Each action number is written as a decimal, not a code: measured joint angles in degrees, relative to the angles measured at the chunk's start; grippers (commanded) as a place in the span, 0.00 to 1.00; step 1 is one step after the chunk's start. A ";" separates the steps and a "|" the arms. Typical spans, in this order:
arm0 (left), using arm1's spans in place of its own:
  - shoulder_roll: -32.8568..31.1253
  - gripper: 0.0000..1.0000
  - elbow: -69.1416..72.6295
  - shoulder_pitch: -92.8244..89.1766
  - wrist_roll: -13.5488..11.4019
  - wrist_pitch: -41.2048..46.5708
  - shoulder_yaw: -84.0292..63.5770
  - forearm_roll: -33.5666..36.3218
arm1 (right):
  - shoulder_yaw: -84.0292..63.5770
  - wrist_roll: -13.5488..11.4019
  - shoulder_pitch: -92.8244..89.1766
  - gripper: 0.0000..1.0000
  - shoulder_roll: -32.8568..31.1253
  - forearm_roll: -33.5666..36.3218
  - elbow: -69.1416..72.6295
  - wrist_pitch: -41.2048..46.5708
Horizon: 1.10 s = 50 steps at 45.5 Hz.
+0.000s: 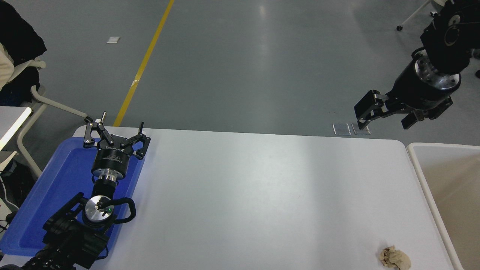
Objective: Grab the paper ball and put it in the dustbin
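Note:
The paper ball (393, 258), a crumpled tan wad, lies on the white table (262, 195) near its front right corner. The dustbin (420, 176), white with a beige inside, stands against the table's right edge. My right gripper (382, 119) hangs open high above the table's far right corner, far from the ball, with nothing between its fingers. At the lower left my left gripper (116, 125) is parked open over the blue tray.
A shallow blue tray (63, 176) lies on the table's left end under the left arm. Beyond the table is grey floor with a yellow line (144, 63). A chair with dark clothing (18, 52) stands at the far left.

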 measured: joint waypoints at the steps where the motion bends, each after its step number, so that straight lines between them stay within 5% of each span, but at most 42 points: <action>1: 0.01 1.00 0.00 0.00 0.00 0.00 0.00 0.00 | 0.08 0.00 0.00 1.00 0.00 0.00 0.00 0.00; 50: -0.02 1.00 -0.05 -0.01 0.03 0.01 0.02 0.04 | 1.89 0.08 -4.26 1.00 -0.31 0.05 0.06 0.00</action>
